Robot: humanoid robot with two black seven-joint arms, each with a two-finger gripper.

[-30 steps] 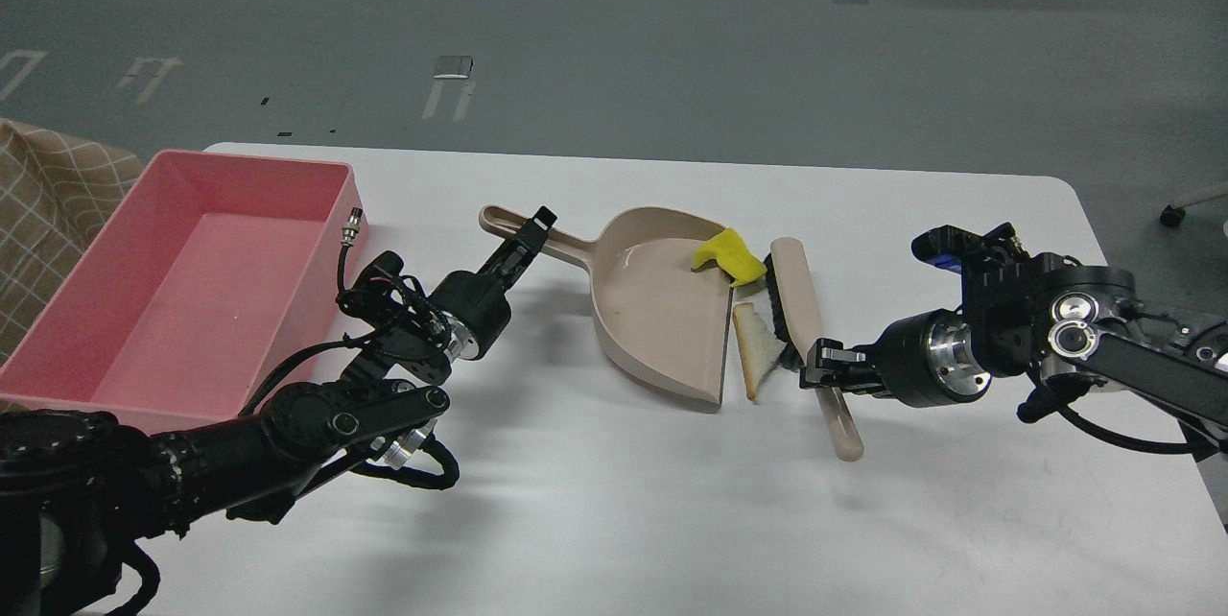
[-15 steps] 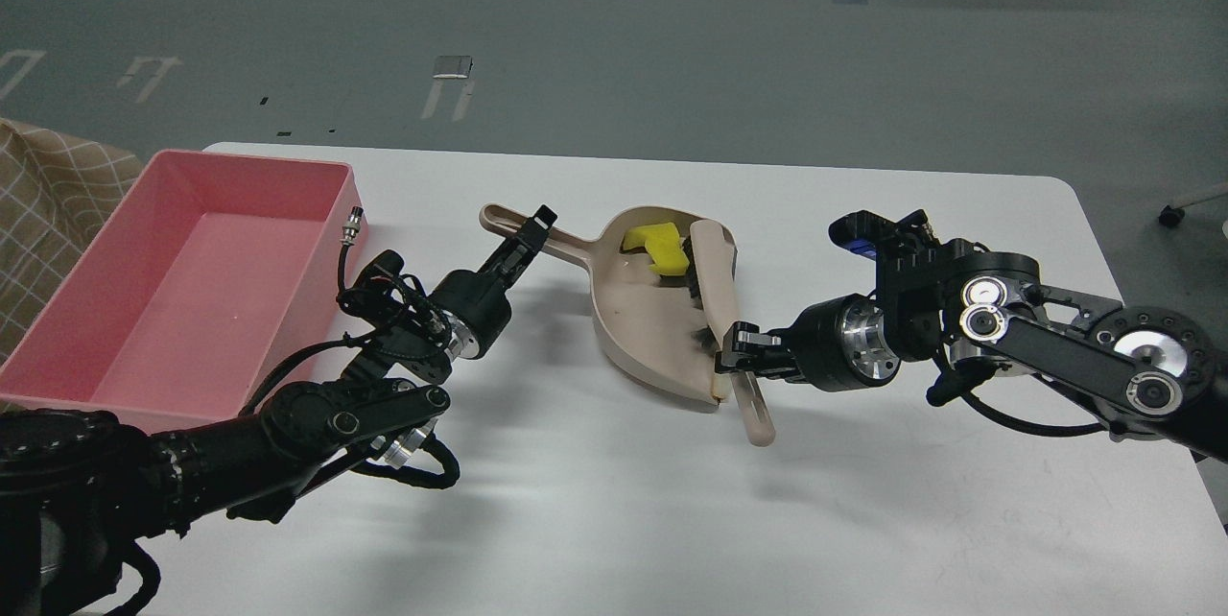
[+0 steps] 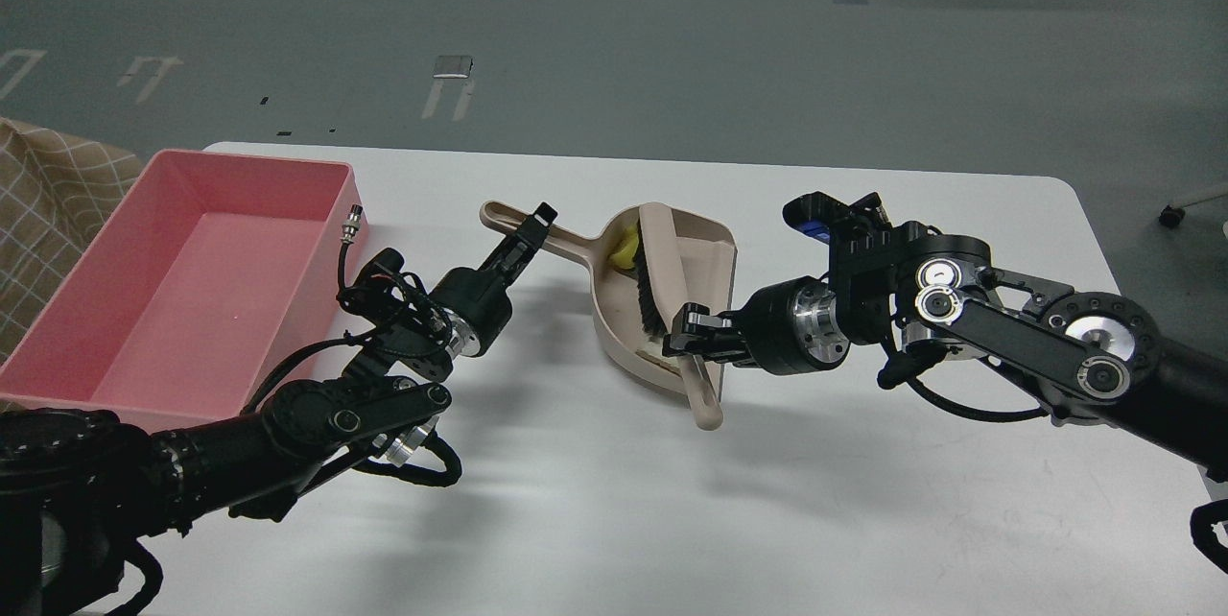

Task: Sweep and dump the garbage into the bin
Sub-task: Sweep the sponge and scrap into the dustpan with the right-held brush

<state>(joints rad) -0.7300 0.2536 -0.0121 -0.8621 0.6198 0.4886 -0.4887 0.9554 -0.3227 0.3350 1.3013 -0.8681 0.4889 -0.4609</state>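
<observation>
Pink bin (image 3: 192, 280) sits at the bench's (image 3: 614, 520) left edge, open side up, nothing visible inside. Left gripper (image 3: 533, 230) is clamped on the dustpan handle (image 3: 552, 239), fingers pinching it near the handle's far end. Dustpan (image 3: 672, 295) lies flat on the bench, centre, well apart from the bin, mouth facing right. Brush (image 3: 667, 295) is inside the pan, bristles facing left, head pushed toward the back wall. Yellow scrap (image 3: 624, 248) is wedged between brush head and the pan's back corner, mostly hidden. Right gripper (image 3: 693, 345) grasps the brush handle low down, by the pan's near lip; handle tip sticks out past the gripper toward the bench's front.
</observation>
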